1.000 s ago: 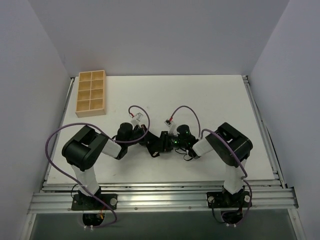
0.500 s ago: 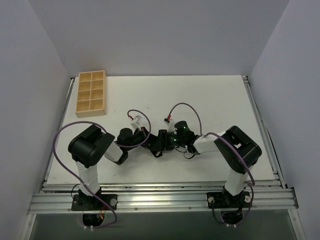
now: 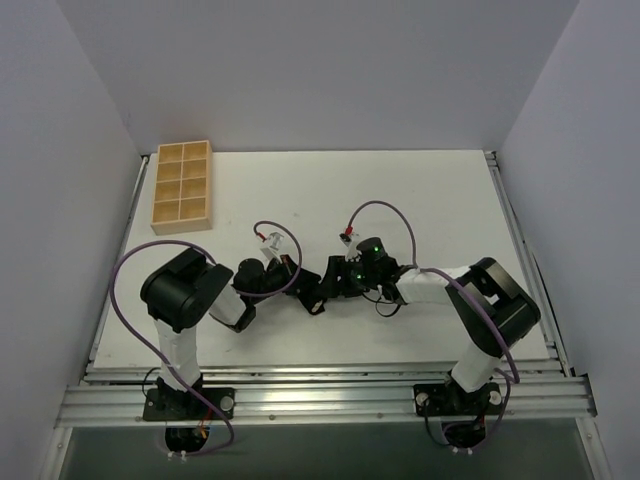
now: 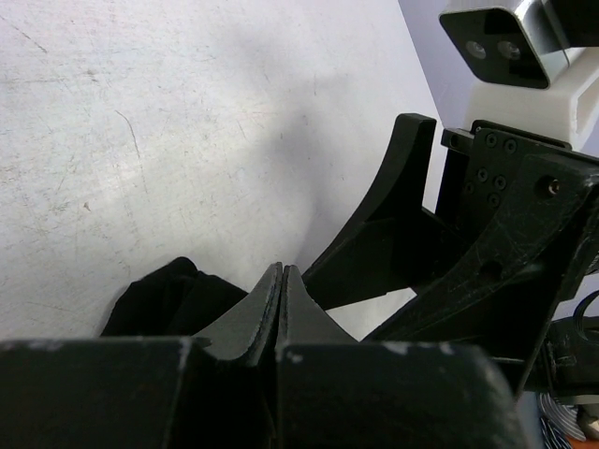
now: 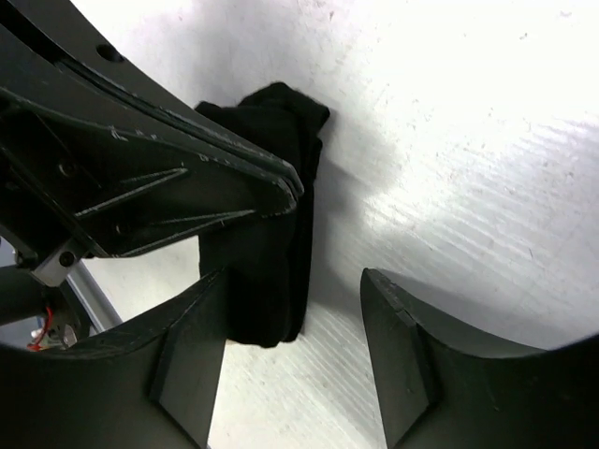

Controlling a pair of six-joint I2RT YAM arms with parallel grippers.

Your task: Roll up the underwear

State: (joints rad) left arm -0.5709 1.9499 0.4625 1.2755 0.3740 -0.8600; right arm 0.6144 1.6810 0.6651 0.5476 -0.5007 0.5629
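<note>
The underwear (image 5: 271, 271) is a small black bundle lying on the white table; no waistband shows. In the top view it is a dark lump (image 3: 314, 300) between the two gripper tips. My left gripper (image 4: 282, 278) is shut, its tips pressed together with no fabric seen between them, and the bundle (image 4: 164, 297) lies just to its left and under it. In the right wrist view the shut left fingers (image 5: 234, 164) lie across the top of the bundle. My right gripper (image 5: 295, 351) is open, with the bundle between its fingers, close to the left one.
A tan wooden compartment tray (image 3: 160, 187) stands at the far left of the table. The two arms meet nose to nose at the table's middle (image 3: 320, 285). The right gripper's finger (image 4: 393, 210) and its wrist camera (image 4: 505, 47) fill the right of the left wrist view.
The left arm has barely moved; the right arm has shifted, its elbow swinging out to the right. The gripper tips have stayed together at the bundle in the middle.
</note>
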